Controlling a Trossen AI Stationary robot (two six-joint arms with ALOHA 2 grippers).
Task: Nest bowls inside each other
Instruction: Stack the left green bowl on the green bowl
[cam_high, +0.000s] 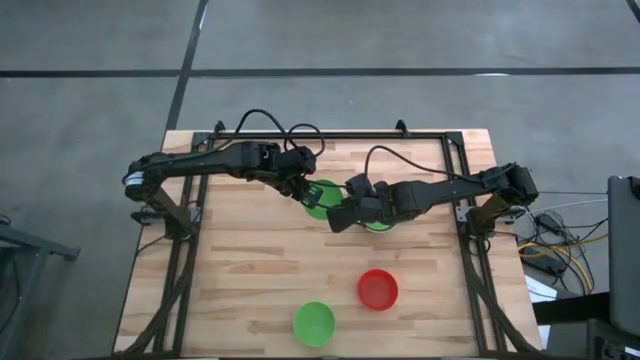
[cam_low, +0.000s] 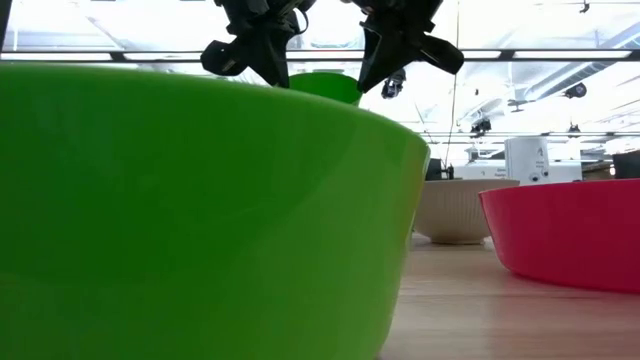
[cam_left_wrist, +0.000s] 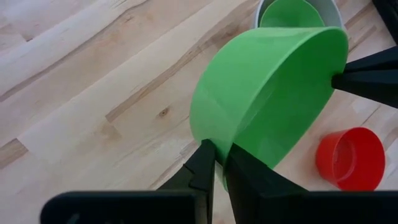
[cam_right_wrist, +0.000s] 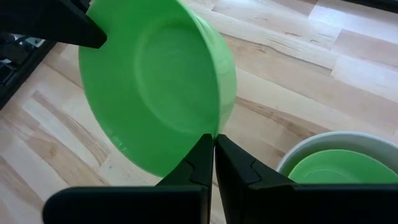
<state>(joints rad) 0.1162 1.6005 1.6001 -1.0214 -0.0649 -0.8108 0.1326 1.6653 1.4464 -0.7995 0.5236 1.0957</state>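
Green bowl hangs tilted near table ctr, rim pinched by left gripper & right gripper both.

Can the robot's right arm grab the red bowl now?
Probably not yet. The right gripper is shut on a green bowl, which the left gripper pinches too. The red bowl sits uncovered on the table.

Overhead light even, diffuse; counter bright, shadows under arms soft and faint. Low view strongly backlit: ceiling lights blown out, claws in silhouette. Nearest green bowl fills frame, soft-focus, faint sheen on wall. Wrist views sharp on wood grain; no glare on held green bowl.
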